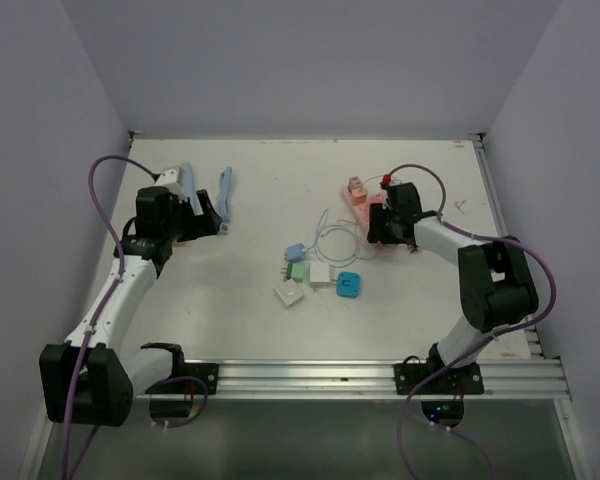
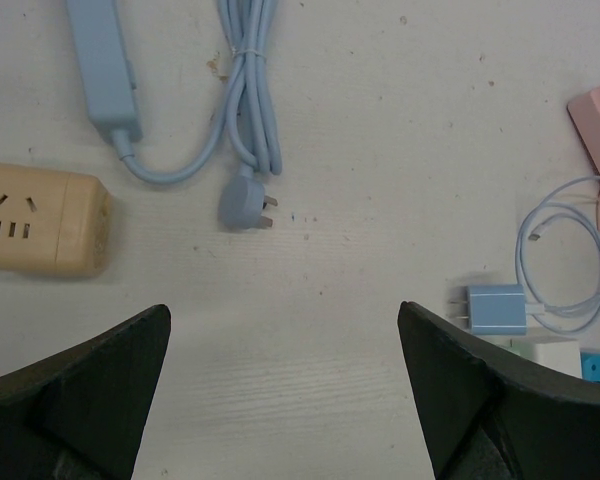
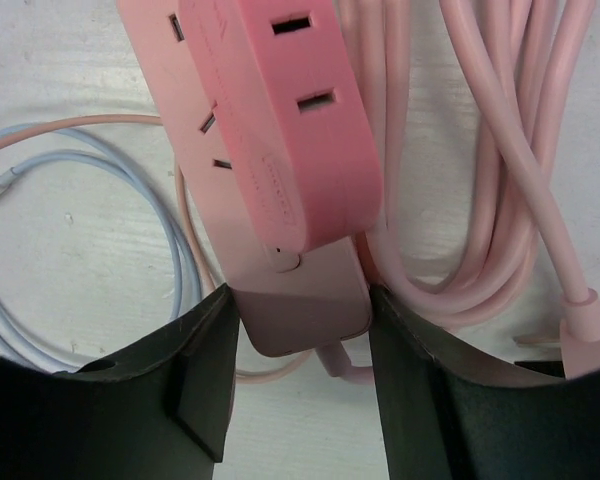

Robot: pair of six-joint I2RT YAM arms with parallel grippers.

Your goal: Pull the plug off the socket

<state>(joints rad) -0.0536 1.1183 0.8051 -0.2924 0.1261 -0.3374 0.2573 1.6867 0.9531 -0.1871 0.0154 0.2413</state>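
Left gripper (image 2: 283, 312) wide open, hovering well above the table; right gripper (image 3: 300, 292) clamped, arm extended.

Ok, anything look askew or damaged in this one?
Nothing looks spilled or broken. In the right wrist view, the darker pink block on the pink power strip overhangs one long edge rather than sitting square; the right gripper straddles the strip's near end.

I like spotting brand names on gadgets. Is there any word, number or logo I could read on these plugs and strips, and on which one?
No text can be read in any view.
The pink power strip, beige adapter, blue charger and blue power strip show only slots and plain faces, with no legible print.
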